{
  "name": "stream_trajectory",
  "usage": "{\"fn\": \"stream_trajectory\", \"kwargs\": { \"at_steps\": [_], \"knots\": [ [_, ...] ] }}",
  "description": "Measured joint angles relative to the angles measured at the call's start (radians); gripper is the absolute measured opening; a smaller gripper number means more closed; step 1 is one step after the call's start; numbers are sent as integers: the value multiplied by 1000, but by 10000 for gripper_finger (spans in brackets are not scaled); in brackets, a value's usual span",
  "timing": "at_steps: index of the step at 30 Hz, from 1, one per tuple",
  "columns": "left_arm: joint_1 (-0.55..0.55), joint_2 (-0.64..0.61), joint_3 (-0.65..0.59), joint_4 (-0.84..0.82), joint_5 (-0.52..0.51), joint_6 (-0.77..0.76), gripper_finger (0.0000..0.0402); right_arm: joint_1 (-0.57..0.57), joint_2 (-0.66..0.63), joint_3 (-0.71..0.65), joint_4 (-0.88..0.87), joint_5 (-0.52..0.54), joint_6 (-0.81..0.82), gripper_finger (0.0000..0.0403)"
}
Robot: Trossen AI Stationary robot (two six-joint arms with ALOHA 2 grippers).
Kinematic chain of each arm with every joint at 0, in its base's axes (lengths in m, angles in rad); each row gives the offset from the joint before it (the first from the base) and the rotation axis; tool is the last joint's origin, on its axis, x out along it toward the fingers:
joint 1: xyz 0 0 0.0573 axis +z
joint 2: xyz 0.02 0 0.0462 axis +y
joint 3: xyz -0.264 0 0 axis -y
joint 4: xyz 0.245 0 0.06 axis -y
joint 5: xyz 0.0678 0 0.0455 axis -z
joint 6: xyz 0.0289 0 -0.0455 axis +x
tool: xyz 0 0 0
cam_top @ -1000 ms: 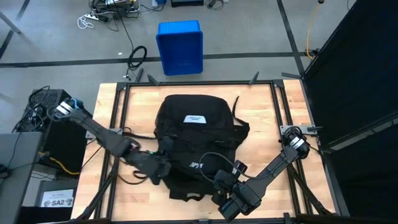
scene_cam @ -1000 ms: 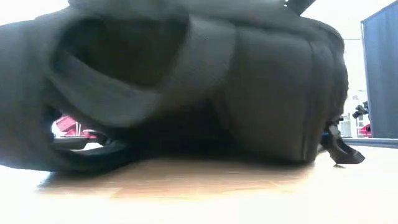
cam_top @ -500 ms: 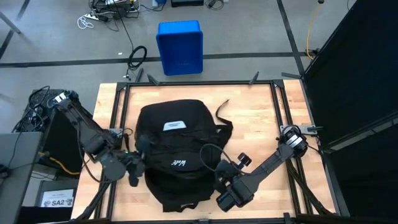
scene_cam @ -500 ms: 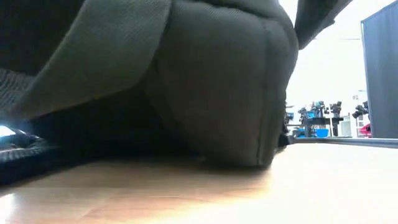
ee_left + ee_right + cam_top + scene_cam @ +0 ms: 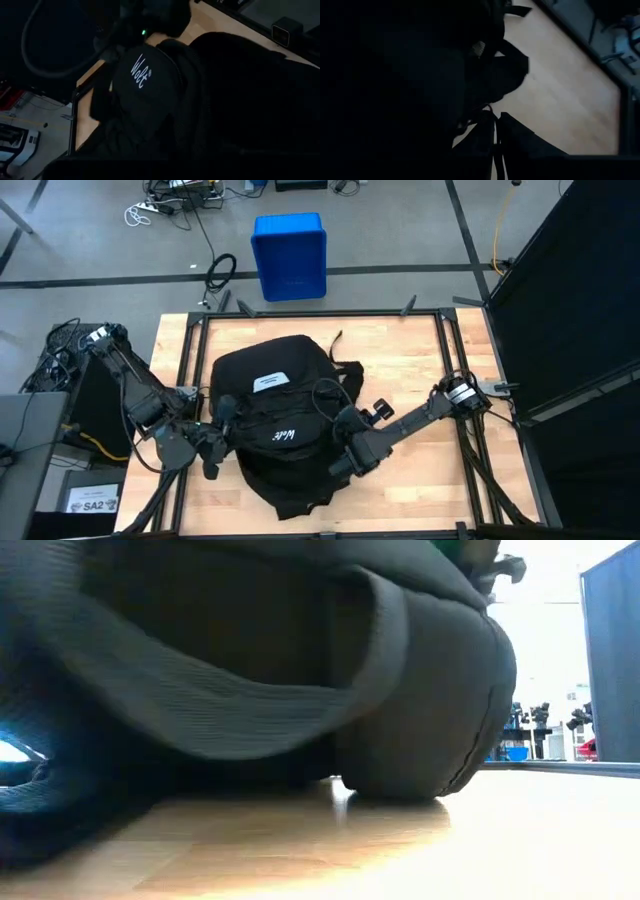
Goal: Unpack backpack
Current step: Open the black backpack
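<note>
The black backpack (image 5: 275, 415) lies flat on the wooden table, left of centre, with its white label (image 5: 270, 381) facing up. Its front pocket with white lettering (image 5: 141, 72) shows in the left wrist view. In the low view the backpack's bottom (image 5: 420, 690) rests on the wood. My left gripper (image 5: 213, 452) is shut at the backpack's left side. My right gripper (image 5: 338, 465) is shut and lies close against the backpack's right side, toward its near end. In the right wrist view its fingers (image 5: 496, 150) face dark fabric. My left gripper is shut on the backpack's left side (image 5: 228, 442), coming at it from the table's left and slanting down. The gripper and the dark fabric hide which part it has. The backpack lies on the table. My right gripper is at the backpack's right side (image 5: 325, 455); I cannot tell whether it touches.
A blue plastic bin (image 5: 289, 256) stands on the floor beyond the table's far edge. Black frame rails (image 5: 448, 360) run along the table's sides. Bare wood (image 5: 420, 390) lies right of the backpack. Cables lie on the floor at the far left.
My left gripper has gone toward the table's left edge, and the backpack has slid left with it and turned a little. My right gripper has moved from the near edge toward the far edge, sinking, up to the backpack's right side.
</note>
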Motion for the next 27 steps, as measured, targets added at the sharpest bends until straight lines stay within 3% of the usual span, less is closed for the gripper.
{"fn": "stream_trajectory", "kwargs": {
  "at_steps": [8,14,22,27],
  "knots": [
    [-21,0,0,-41,-4,-35,0,-78,0,-24,7,26,-93,5],
    [-22,0,2,-96,-15,-92,0,-19,-6,88,-19,16,-166,27],
    [-21,0,2,-102,-20,-99,0,76,-8,214,-17,15,-258,114],
    [-21,0,2,-114,-23,-115,0,120,-8,228,-1,34,-215,179]
  ]
}}
